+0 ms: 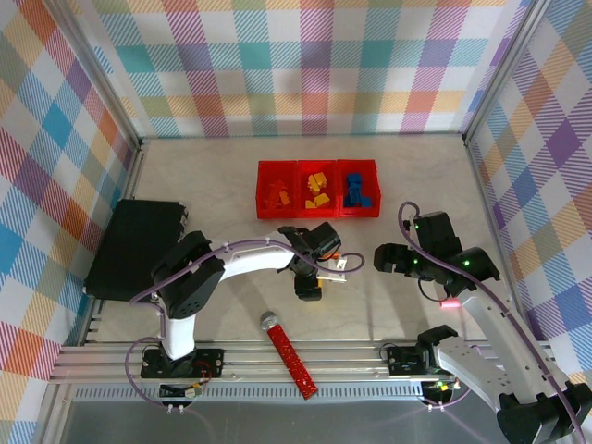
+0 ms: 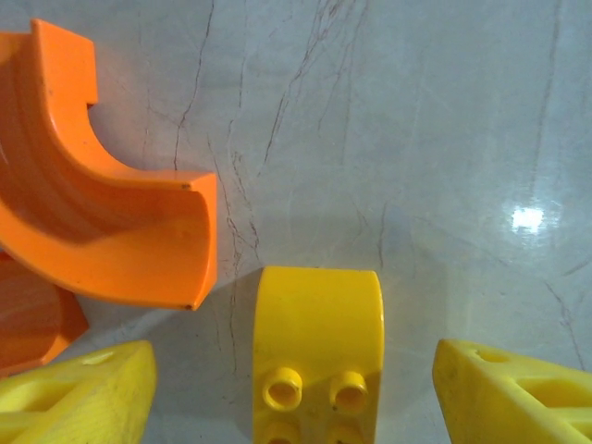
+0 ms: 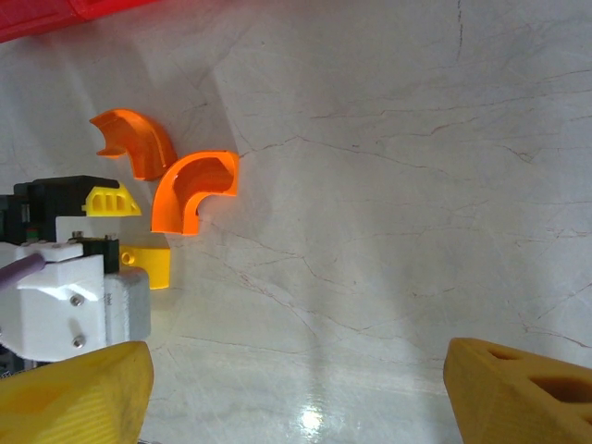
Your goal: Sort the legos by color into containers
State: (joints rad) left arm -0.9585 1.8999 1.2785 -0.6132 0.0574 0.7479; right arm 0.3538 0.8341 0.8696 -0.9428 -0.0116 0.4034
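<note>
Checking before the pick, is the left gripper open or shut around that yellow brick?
Open. The left gripper straddles the yellow brick, and bare table shows between the brick and each finger.

Left fingers, right fingers wide apart

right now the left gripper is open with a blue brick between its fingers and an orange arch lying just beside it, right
Not quite. The brick between the fingers of the open left gripper is yellow, not blue. The left wrist view shows it, with the orange arch lying just beside it.
</note>
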